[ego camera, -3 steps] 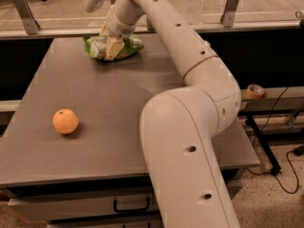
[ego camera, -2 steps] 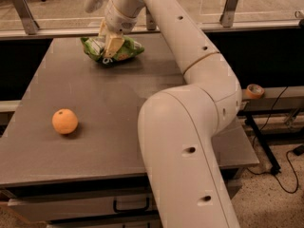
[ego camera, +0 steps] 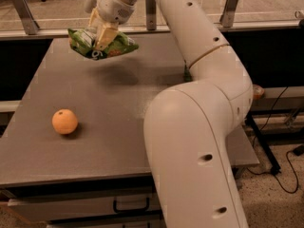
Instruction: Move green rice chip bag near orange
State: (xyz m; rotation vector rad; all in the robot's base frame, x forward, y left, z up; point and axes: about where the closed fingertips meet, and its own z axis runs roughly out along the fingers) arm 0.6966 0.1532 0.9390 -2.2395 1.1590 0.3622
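Observation:
The green rice chip bag point(ego camera: 118, 45) is crumpled bright green foil with white print. It hangs in the air above the far part of the grey table point(ego camera: 123, 122), with its shadow on the tabletop below. My gripper point(ego camera: 100, 36) is shut on the bag's middle, with pale fingers point(ego camera: 105, 34) pinching it from above. The orange point(ego camera: 64, 121) sits on the table's near left, well apart from the bag and the gripper.
My large white arm point(ego camera: 199, 127) crosses the right half of the view and hides part of the table. A sliver of a green thing point(ego camera: 186, 74) shows behind the arm. A rail with metal posts point(ego camera: 232, 4) runs behind the table. A drawer handle point(ego camera: 130, 206) is under the front edge.
The bag lay on the far table with the gripper on it. It is now lifted off the surface and carried slightly left and toward the front.

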